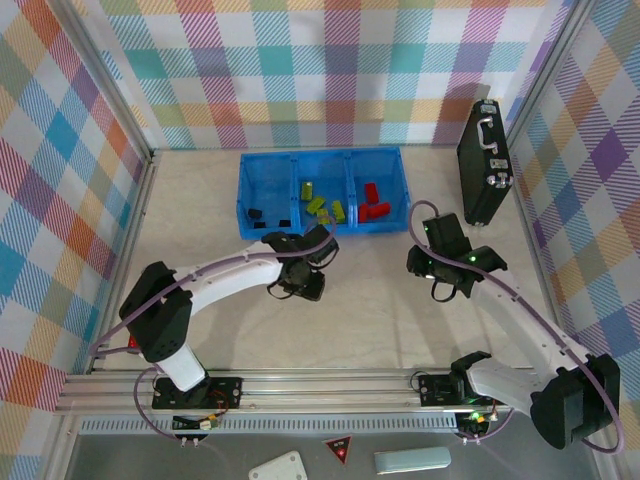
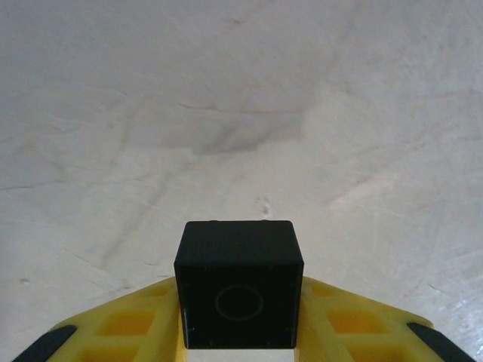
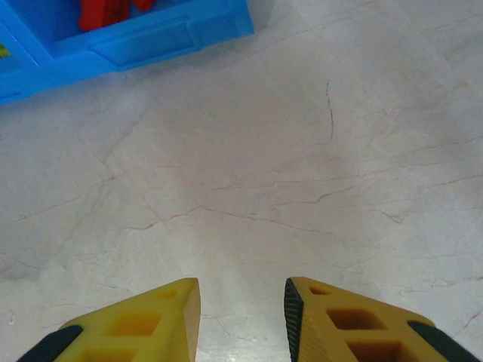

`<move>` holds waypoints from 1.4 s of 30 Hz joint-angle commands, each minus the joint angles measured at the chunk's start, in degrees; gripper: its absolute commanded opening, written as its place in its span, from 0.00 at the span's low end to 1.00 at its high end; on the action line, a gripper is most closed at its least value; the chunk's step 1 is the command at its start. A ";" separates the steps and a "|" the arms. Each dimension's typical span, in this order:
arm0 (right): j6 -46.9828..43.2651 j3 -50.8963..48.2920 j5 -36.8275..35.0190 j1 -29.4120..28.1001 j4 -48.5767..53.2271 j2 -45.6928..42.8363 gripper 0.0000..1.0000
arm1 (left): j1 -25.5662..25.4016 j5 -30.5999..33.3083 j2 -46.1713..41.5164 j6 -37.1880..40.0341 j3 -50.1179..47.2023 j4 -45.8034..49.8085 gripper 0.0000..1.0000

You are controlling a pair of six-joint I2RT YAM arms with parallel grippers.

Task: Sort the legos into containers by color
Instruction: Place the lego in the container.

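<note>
Clamps a tiny black squarish plastic brick (image 2: pixel 239 294) by its flat sides between the yellow fingers (image 2: pixel 128 324) of the left gripper (image 1: pixel 300 282), a firm hold for carrying, over the pale marbled tabletop (image 2: pixel 241 113). Keeps the right gripper (image 3: pixel 241 320) narrowly parted, empty and off to the right, probably to leave the path free. Just ahead of the left gripper sits the bright blue low-walled plastic tray (image 1: pixel 320 153): black bricks (image 1: pixel 256 213) in the left compartment, likely this brick's destination, lime-green oblong bricks (image 1: pixel 322 207) in the middle, red oblong bricks (image 1: pixel 373 203) at right.
</note>
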State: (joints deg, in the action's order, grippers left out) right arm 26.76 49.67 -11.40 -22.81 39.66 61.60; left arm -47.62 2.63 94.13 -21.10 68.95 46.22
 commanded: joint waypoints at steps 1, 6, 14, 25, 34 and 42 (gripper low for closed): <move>0.22 2.30 1.20 0.36 1.42 0.82 0.37 | 3.24 0.36 -2.68 3.50 -0.84 -0.55 0.35; 0.19 3.75 2.15 0.40 2.61 2.18 0.37 | 8.62 0.73 -3.60 5.96 -0.18 -0.95 0.35; 0.95 5.61 4.63 0.35 4.70 3.81 0.37 | 16.60 0.69 -2.96 9.92 3.41 -0.81 0.35; 3.84 6.58 5.06 0.29 6.57 2.25 0.37 | 25.77 -1.91 3.79 12.64 12.59 -1.14 0.34; 5.58 6.58 4.83 0.33 7.85 0.66 0.36 | 26.70 0.63 14.59 12.32 24.44 -0.09 0.34; 5.24 6.77 4.32 0.31 8.77 -0.16 0.37 | 27.39 2.60 22.53 10.47 30.96 -0.79 0.34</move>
State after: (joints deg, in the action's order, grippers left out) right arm 31.31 54.76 -6.98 -22.81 46.92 62.41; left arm -20.91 4.03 114.80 -9.63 97.65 44.86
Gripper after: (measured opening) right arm 0.367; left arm 0.343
